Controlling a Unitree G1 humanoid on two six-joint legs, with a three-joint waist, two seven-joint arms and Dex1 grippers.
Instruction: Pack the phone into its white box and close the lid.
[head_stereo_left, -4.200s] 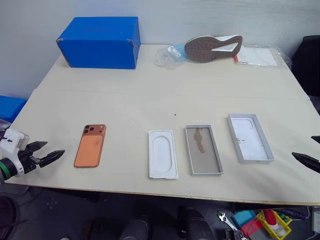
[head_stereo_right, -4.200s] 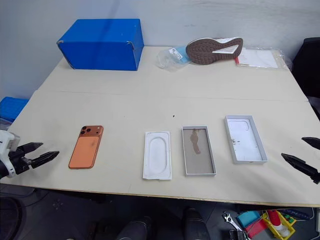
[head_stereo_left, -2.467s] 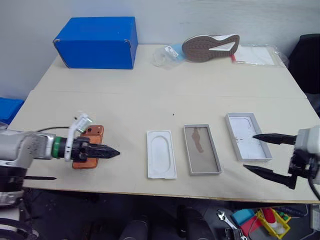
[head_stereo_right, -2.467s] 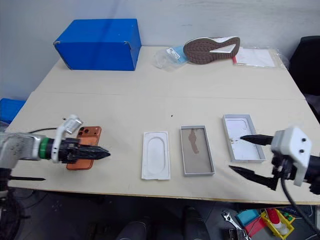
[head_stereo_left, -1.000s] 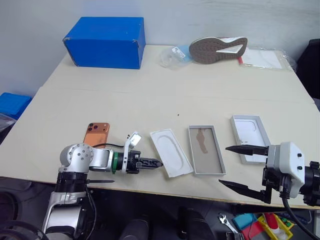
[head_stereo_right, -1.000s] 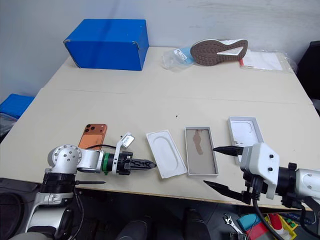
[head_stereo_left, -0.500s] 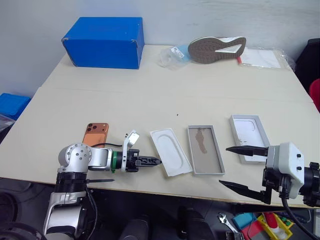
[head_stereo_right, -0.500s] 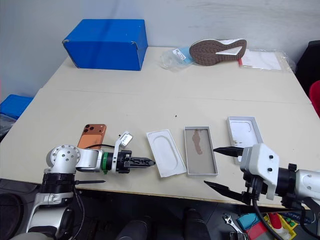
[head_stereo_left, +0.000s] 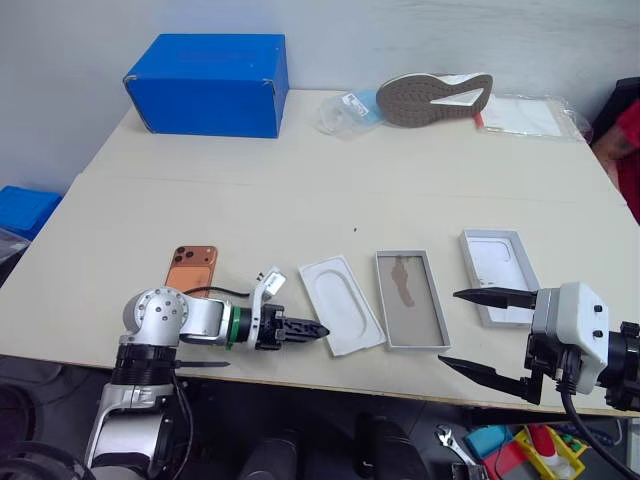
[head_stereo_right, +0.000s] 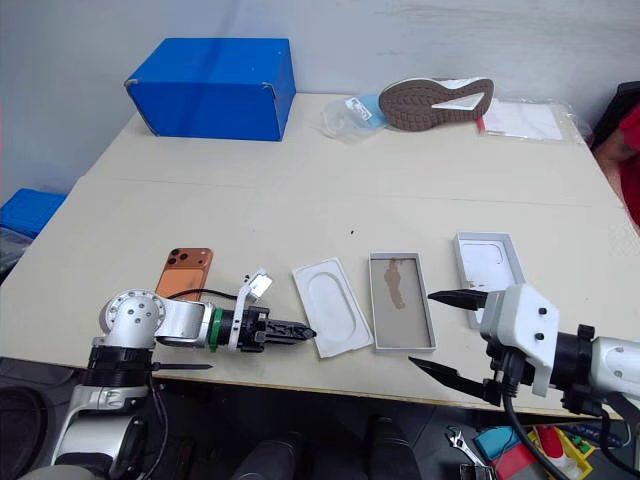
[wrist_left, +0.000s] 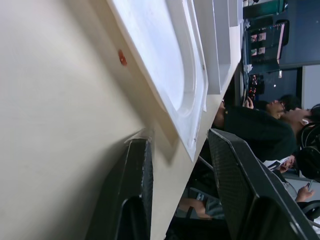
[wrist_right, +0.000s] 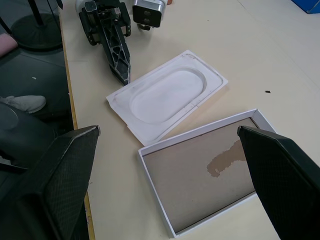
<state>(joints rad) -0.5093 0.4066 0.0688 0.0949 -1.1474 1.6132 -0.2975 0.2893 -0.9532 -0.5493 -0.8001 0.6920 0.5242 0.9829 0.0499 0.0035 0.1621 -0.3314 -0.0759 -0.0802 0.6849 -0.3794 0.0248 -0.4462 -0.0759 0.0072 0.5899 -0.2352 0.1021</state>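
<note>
The orange phone (head_stereo_left: 190, 268) lies flat near the front left of the table. Right of it rests a white moulded insert (head_stereo_left: 340, 317), turned askew. The white box (head_stereo_left: 410, 312) with its brownish floor sits beside that, and the lid (head_stereo_left: 503, 290) lies inside-up further right. My left gripper (head_stereo_left: 318, 329) lies low on the table at the insert's near corner; its fingers (wrist_left: 137, 200) stand slightly open with that corner between them. Open wide and holding nothing, my right gripper (head_stereo_left: 450, 327) hovers at the front edge, just right of the white box (wrist_right: 210, 175).
A blue carton (head_stereo_left: 208, 83) stands at the back left. A shoe (head_stereo_left: 430, 97) lies sole-up at the back, beside plastic bags (head_stereo_left: 525, 115). A person's red sleeve (head_stereo_left: 622, 130) shows at the right edge. The table's front edge runs just under both grippers.
The left gripper's fingers have closed partway at the insert's corner, after being wide open. A red sleeve has come into view at the right. The right gripper has moved in from the right edge.
</note>
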